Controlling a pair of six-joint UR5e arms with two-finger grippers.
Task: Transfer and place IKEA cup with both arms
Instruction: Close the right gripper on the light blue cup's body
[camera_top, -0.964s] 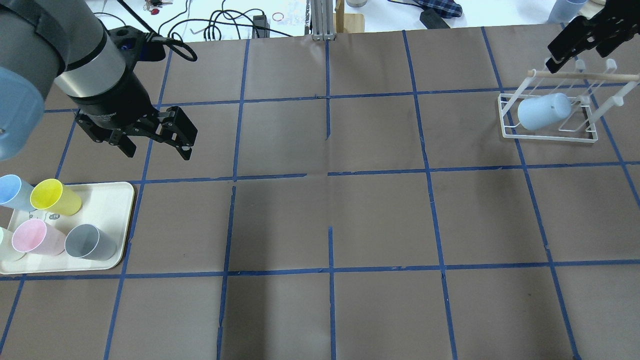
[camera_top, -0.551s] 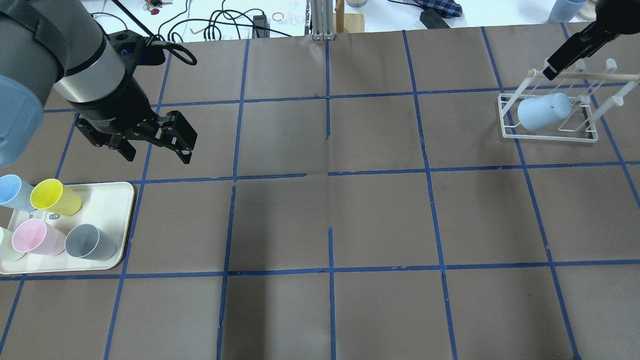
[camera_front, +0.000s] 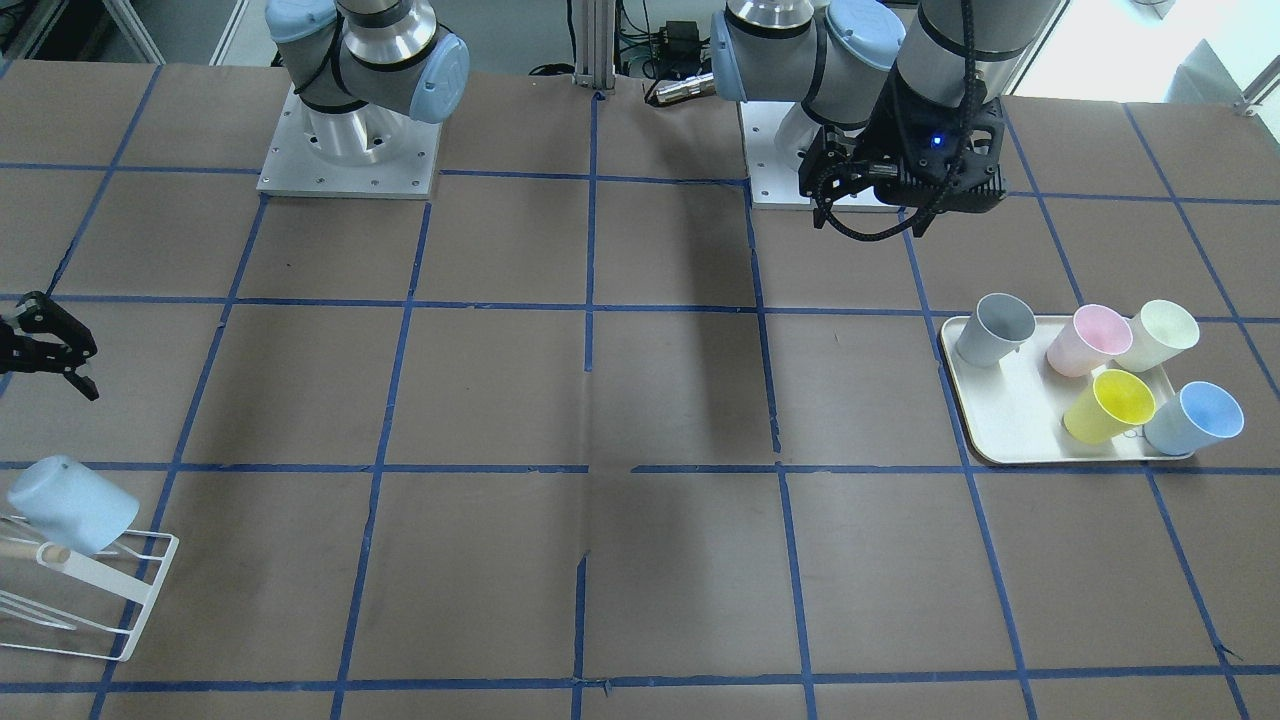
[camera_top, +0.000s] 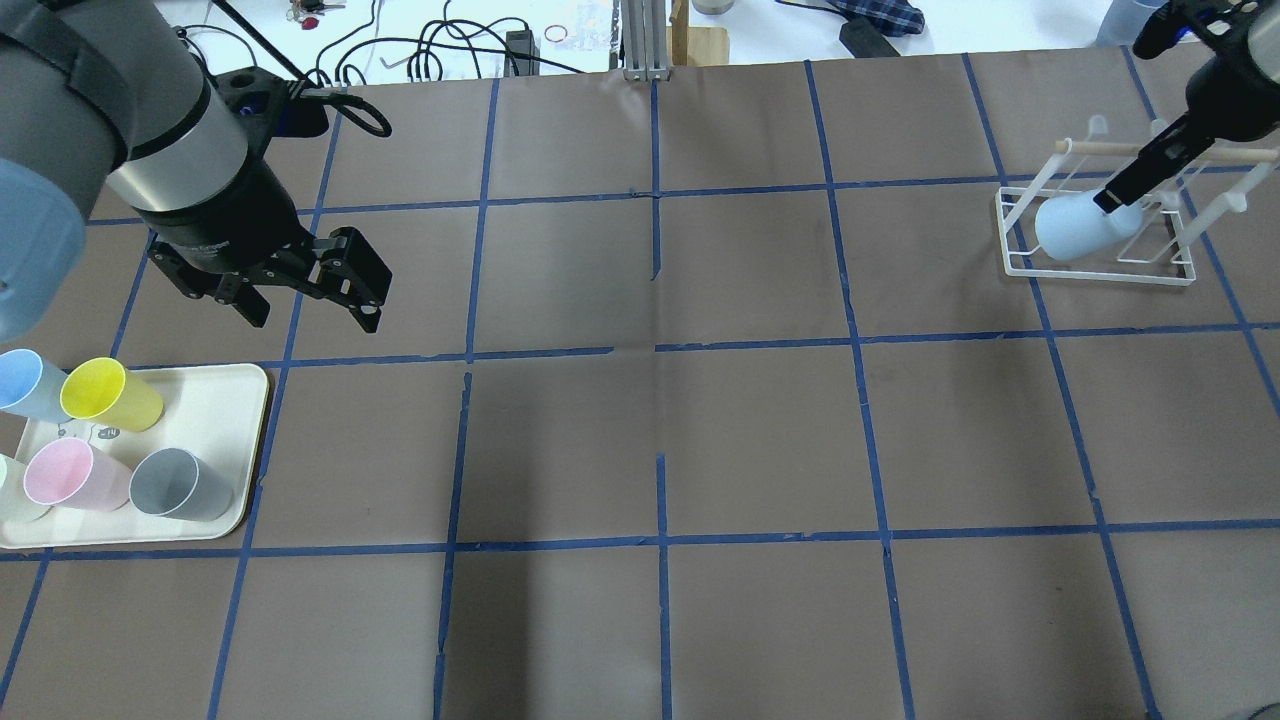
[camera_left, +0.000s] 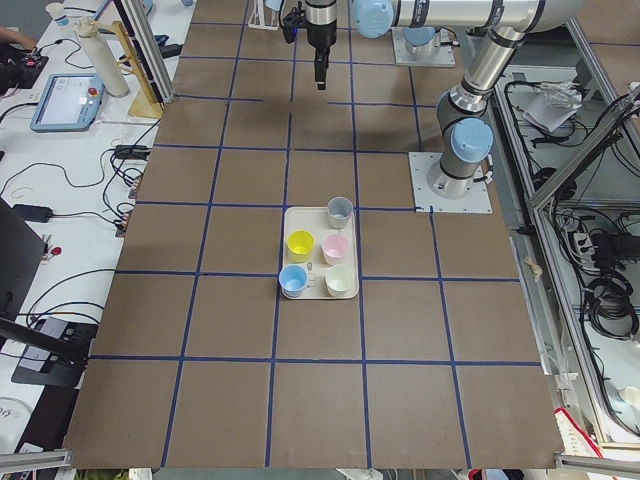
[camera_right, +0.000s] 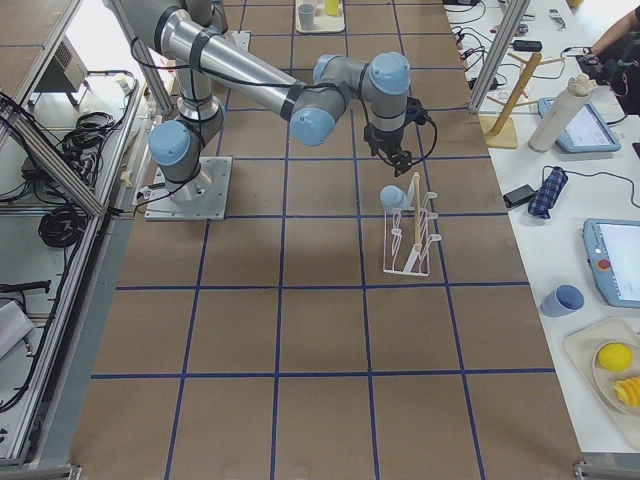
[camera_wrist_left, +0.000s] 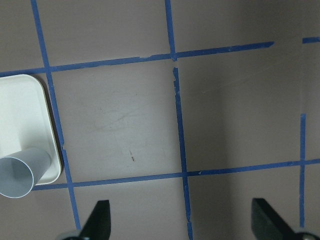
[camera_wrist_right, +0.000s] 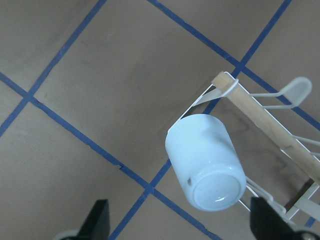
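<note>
The pale blue IKEA cup (camera_top: 1080, 226) hangs upside down and tilted on a peg of the white wire rack (camera_top: 1100, 270) at the far right. It also shows in the front view (camera_front: 70, 503) and in the right wrist view (camera_wrist_right: 207, 162). My right gripper (camera_top: 1125, 188) is open and empty just above the cup's base, its fingers apart in the front view (camera_front: 55, 352). My left gripper (camera_top: 315, 312) is open and empty above the table, beyond the tray (camera_top: 220, 400). A second blue cup (camera_top: 25, 385) stands on the tray.
The tray also holds a yellow cup (camera_top: 105, 393), a pink cup (camera_top: 65, 472), a grey cup (camera_top: 180, 483) and a cream cup (camera_front: 1160, 333). The rack has a wooden top bar (camera_top: 1170, 150). Cables and clutter lie beyond the table's far edge.
My right gripper has come down and nearer, from beyond the rack to just above the cup's base. My left gripper has barely shifted.
</note>
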